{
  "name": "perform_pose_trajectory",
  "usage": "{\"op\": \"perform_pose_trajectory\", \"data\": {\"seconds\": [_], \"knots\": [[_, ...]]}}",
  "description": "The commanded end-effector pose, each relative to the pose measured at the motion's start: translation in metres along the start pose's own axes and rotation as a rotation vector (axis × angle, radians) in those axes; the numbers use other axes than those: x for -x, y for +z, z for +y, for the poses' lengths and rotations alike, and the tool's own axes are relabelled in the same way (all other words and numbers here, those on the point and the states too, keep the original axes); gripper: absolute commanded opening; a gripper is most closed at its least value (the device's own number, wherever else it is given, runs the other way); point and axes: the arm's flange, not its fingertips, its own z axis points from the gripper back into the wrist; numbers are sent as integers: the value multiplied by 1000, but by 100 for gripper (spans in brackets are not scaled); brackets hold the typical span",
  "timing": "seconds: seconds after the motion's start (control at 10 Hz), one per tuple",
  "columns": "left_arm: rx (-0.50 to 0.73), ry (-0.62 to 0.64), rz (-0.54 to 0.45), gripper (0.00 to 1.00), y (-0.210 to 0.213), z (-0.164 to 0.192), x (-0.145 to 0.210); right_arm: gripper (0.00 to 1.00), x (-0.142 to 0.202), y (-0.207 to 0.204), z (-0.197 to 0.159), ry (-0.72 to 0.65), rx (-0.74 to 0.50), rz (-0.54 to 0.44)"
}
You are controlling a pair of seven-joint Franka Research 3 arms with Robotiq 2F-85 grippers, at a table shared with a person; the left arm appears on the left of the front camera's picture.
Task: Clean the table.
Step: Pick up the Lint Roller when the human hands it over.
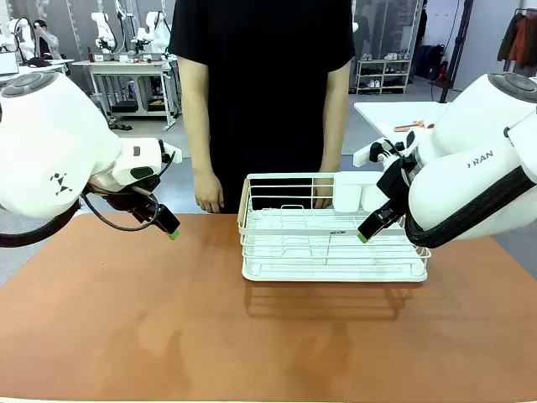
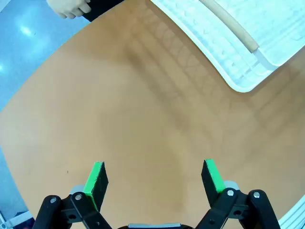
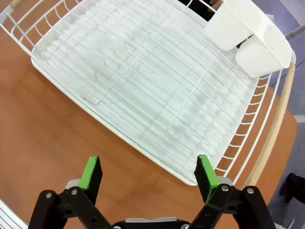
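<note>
- Now both jaws stand apart, empty: left tool (image 2: 155,174) above bare counter (image 1: 126,319), right tool (image 3: 149,171) above the near edge of the rack (image 3: 143,86).
- Rack lies at 3 o'clock from the left tool, long axis 9-to-3.
- Right arm looks nearer; open counter from 6 to 9 o'clock.

Robotics lab, open-plan. Brown table (image 1: 168,319) flanked by a white left arm (image 1: 50,143) and right arm (image 1: 478,176), with a white dish rack (image 1: 331,243) on it as a household prop. Behind the table, far left: white workbench (image 1: 126,67) loaded with gear. Behind the table, right: white-topped table (image 1: 403,113), shoe shelf (image 1: 383,74), hanging clothes (image 1: 520,38). Smooth grey floor (image 1: 365,134). Person (image 1: 264,84) stands at the table's far edge.
</note>
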Motion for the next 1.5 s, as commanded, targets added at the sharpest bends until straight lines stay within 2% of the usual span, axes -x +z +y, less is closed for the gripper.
{"op": "perform_pose_trajectory", "data": {"seconds": [0.0,0.9,1.1,1.2,1.3,1.4], "knots": [[0,0,0,100,0,0,0,100,0,0,0,0,0,0],[0,-1,0,100,0,-1,0,100,0,0,0,2,1,0],[229,144,16,100,62,41,-33,100,-16,64,-43,-157,-216,-51],[430,250,45,100,95,74,-33,100,-12,95,-72,-228,-343,-68],[650,357,12,100,126,112,-23,100,-4,122,-106,-323,-503,-85],[776,451,-26,100,150,150,-2,100,11,142,-140,-401,-629,-70]]}}
